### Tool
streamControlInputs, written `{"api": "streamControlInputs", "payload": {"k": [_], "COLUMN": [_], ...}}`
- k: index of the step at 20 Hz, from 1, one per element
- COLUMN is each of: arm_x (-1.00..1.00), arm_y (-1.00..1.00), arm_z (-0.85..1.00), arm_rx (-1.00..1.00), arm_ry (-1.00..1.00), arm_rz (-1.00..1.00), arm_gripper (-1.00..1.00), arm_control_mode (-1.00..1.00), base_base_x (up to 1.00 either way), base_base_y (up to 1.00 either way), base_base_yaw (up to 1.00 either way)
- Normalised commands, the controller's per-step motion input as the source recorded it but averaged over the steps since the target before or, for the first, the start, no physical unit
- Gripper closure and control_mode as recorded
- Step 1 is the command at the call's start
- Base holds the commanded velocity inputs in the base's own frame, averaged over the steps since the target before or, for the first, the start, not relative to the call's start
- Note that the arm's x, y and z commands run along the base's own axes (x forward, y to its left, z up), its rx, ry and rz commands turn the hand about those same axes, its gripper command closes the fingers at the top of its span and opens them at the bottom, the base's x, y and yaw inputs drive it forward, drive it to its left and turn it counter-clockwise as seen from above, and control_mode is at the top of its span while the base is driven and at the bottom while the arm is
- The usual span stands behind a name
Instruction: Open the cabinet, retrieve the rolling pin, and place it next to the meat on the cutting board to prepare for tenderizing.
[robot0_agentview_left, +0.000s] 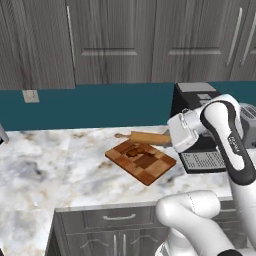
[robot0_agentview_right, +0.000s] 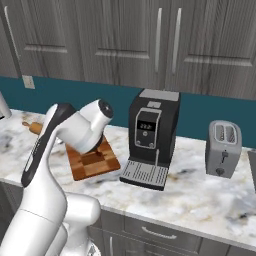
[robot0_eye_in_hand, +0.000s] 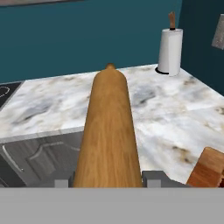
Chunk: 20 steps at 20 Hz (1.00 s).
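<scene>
My gripper (robot0_eye_in_hand: 108, 179) is shut on the rolling pin (robot0_eye_in_hand: 108, 127), an orange-brown wooden cylinder that runs away from the hand between the two finger tips. In the left base view the rolling pin (robot0_agentview_left: 144, 136) lies level, pointing left from my gripper (robot0_agentview_left: 170, 138), along the far edge of the cutting board (robot0_agentview_left: 150, 167). A dark brown piece of meat (robot0_agentview_left: 135, 151) sits on the checked board. From the right base view, the pin's end (robot0_agentview_right: 34, 127) pokes out behind my arm, past the cutting board (robot0_agentview_right: 95, 161). The grey cabinet (robot0_agentview_left: 112, 42) above has both doors shut.
A black coffee machine (robot0_agentview_right: 150, 135) stands just right of the board and a toaster (robot0_agentview_right: 223, 148) farther right. A paper towel roll (robot0_eye_in_hand: 169, 51) stands on the marble counter (robot0_agentview_left: 45, 170) by the teal wall. Drawers (robot0_agentview_left: 119, 217) run under the counter edge.
</scene>
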Motion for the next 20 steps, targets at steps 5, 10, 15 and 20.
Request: {"api": "streamControlInputs", "payload": {"k": [5,10,15,20], "arm_x": [0.19,0.25,0.29,0.44], "arm_y": [0.11,0.00,0.00,0.00], "arm_z": [-0.39,-0.45,-0.42,-0.37], "arm_rx": [-0.01,0.00,0.00,0.00], "arm_ry": [0.03,0.02,0.03,0.06], "arm_rz": [0.00,0.00,-0.03,-0.07], "arm_gripper": [1.00,1.00,1.00,1.00], "arm_control_mode": [-1.00,-1.00,-1.00,-1.00], "base_base_x": [0.00,0.00,0.00,0.00], "base_base_y": [0.00,0.00,0.00,0.00], "base_base_yaw": [0.00,0.00,0.00,0.00]}}
